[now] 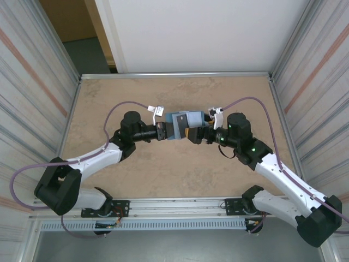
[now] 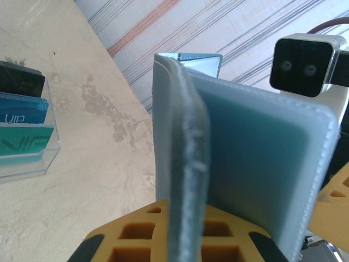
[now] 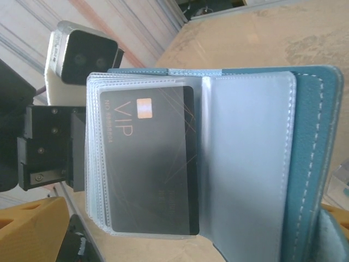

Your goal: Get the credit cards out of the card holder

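L gripper (image 1: 168,131) clenched on open card holder (image 1: 182,120) over mid tabletop (image 1: 163,174), black VIP card (image 3: 147,158) in its clear sleeve (image 3: 251,164), R gripper (image 1: 195,134) jaws spread wide alongside.

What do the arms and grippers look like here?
The left arm and right arm: white links, black joints. The left gripper and right gripper: yellow-orange fingers with grid cut-outs. A mauve cable loops off each arm. White-cased wrist cameras. Green lights on the right arm.

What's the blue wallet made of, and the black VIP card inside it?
The card holder looks like leather or faux leather: matte, grainy, stitched edge. The black card seems smooth plastic with a sheen, among clear sleeves, probably vinyl.
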Robot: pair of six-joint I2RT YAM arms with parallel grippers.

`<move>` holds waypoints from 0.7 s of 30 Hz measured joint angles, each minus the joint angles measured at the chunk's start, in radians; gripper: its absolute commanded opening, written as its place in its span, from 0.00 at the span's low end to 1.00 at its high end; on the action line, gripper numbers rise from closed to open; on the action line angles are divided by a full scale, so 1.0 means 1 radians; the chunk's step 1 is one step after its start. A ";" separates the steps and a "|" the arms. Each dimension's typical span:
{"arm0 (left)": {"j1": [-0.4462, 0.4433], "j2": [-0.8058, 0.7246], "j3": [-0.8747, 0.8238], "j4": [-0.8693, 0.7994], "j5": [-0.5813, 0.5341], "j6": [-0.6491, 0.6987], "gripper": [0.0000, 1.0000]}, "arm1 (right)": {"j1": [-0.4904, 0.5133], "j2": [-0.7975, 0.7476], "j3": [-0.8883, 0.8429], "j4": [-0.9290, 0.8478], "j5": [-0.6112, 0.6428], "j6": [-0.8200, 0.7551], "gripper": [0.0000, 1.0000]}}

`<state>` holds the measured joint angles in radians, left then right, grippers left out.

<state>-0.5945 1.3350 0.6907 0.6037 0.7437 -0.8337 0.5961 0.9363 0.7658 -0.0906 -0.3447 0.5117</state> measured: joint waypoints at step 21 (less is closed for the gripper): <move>0.006 -0.023 0.001 -0.011 0.105 0.033 0.26 | -0.007 0.015 -0.002 -0.012 0.043 0.011 0.00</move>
<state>-0.5880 1.3117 0.6918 0.5926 0.8482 -0.8009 0.5888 0.9512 0.7643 -0.1028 -0.3016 0.5232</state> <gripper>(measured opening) 0.196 0.103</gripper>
